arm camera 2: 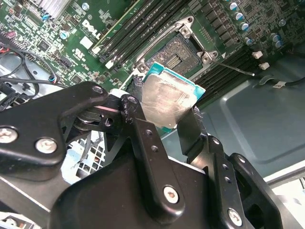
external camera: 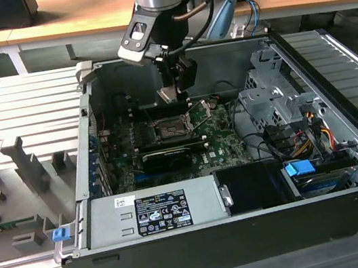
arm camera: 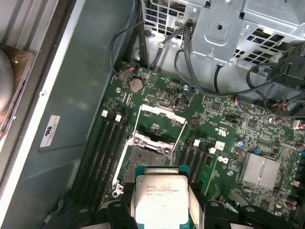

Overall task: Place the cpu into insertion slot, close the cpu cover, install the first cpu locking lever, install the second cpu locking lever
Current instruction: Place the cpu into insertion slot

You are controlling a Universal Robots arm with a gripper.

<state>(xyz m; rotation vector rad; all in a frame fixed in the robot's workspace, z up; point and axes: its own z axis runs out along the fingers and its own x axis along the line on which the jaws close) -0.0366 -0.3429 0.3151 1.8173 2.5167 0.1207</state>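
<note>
Above the open insertion slot [arm camera 2: 178, 53] in the case [external camera: 251, 239], gripper [arm camera 2: 161, 109] tight on the cpu [arm camera: 161, 202].

The cpu [arm camera: 159, 202] has a silver-grey face with a teal-green edge. The claw [arm camera 2: 162, 113] is black. The board [arm camera: 228, 138] is green, the slot [arm camera: 147, 157] dark inside a silver rim. The case [external camera: 253, 245] is dark grey, one plug [external camera: 300, 170] bright blue.

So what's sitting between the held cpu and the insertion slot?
Nothing. In both wrist views the stretch from the cpu to the insertion slot is bare air.
</note>
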